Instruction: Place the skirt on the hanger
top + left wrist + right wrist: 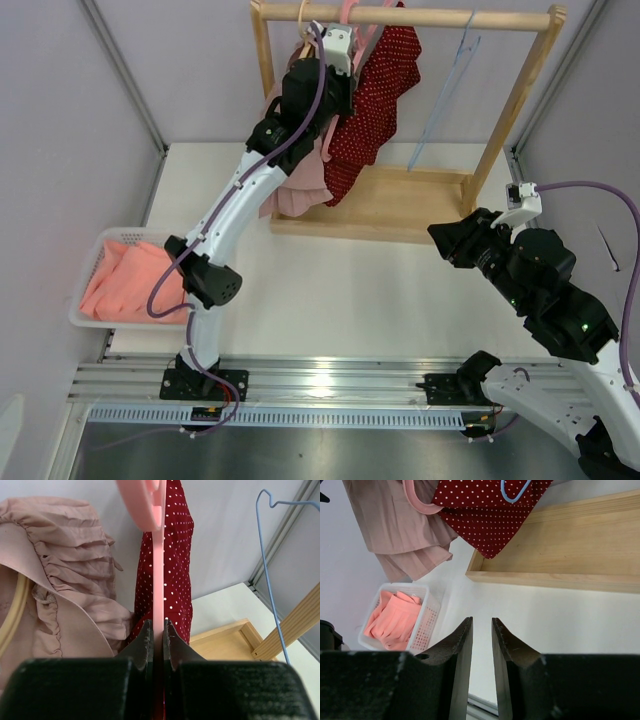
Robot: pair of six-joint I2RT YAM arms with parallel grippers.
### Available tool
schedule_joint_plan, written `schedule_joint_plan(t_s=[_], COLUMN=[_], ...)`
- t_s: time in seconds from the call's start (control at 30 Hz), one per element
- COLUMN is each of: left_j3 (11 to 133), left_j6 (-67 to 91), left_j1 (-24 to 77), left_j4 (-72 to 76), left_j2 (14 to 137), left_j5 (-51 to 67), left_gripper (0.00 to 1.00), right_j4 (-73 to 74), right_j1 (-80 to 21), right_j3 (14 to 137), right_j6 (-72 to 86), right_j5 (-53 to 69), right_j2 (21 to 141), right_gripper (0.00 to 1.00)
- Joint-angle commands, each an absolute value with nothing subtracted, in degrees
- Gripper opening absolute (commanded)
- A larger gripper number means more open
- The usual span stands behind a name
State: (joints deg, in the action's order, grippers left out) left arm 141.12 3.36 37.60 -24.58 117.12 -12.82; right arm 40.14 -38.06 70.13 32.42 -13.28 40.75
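A red polka-dot skirt (375,95) hangs on a pink hanger (350,12) at the wooden rack's top rod (500,18). My left gripper (335,45) is raised to the rod and is shut on the pink hanger (158,555), with the red skirt (177,555) right behind it. My right gripper (440,240) is open and empty, high over the table by the rack's right front corner. In the right wrist view the gripper (482,622) points at bare table, with the red skirt (485,515) above it.
A pale pink pleated skirt (300,185) hangs left of the red one. A blue wire hanger (450,80) hangs empty on the rod's right part. A white basket (90,270) with an orange garment (125,280) sits at the table's left. The rack's wooden base (400,205) lies behind.
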Motion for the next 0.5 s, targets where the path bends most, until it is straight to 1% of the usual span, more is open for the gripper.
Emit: schedule_joint_plan(t_s=[0.0,0.47], left_j3=[144.41,144.41], left_j6=[5.88,9.23], left_j1=[36.56,35.42], left_j4=[-18.72,-20.65], left_j2=[116.54,118.74], left_j5=[-11.95,-9.23], left_gripper=[0.00,0.00], right_j4=[39.64,39.73], right_j1=[-37.79,-37.62], right_j3=[69.87,69.26], right_j6=[31.29,31.11], right_j5=[-13.89,-13.80], right_j2=[40.43,39.90], right_gripper=[0.28,0.28])
